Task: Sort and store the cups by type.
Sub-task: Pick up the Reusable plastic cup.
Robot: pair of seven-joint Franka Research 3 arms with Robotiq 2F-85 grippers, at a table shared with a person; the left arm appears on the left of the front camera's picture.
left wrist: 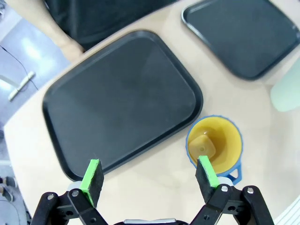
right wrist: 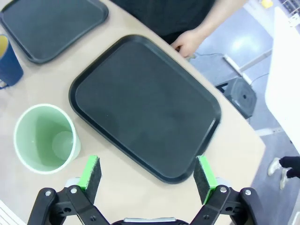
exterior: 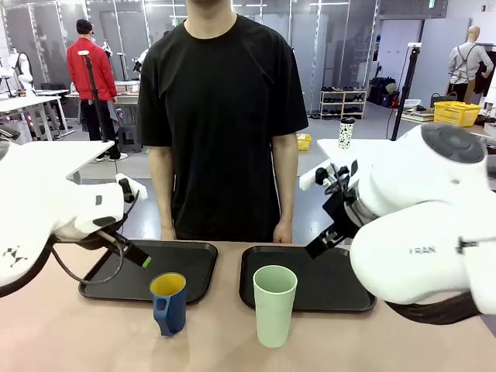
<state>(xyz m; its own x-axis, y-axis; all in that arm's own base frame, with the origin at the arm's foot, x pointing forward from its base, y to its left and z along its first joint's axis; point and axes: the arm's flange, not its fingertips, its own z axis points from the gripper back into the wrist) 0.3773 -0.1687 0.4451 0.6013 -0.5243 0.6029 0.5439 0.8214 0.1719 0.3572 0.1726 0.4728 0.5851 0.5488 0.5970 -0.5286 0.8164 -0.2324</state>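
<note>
a dark blue mug [exterior: 169, 304] with a yellow inside is standing on the bench [exterior: 70, 333], just in front of the left black tray [exterior: 190, 260]. a taller mint-green tumbler [exterior: 274, 305] is standing upright just in front of the right black tray [exterior: 345, 283], apart from the mug. a person in a black shirt [exterior: 223, 116] is standing at the far side, arms hanging down. the left fingers [exterior: 144, 261] are hovering over the left tray's near corner, and the right arm [exterior: 418, 232] is reaching in above the right tray.

one mug [exterior: 168, 302], one tumbler [exterior: 274, 304], two black trays [exterior: 184, 262] [exterior: 335, 280].
</note>
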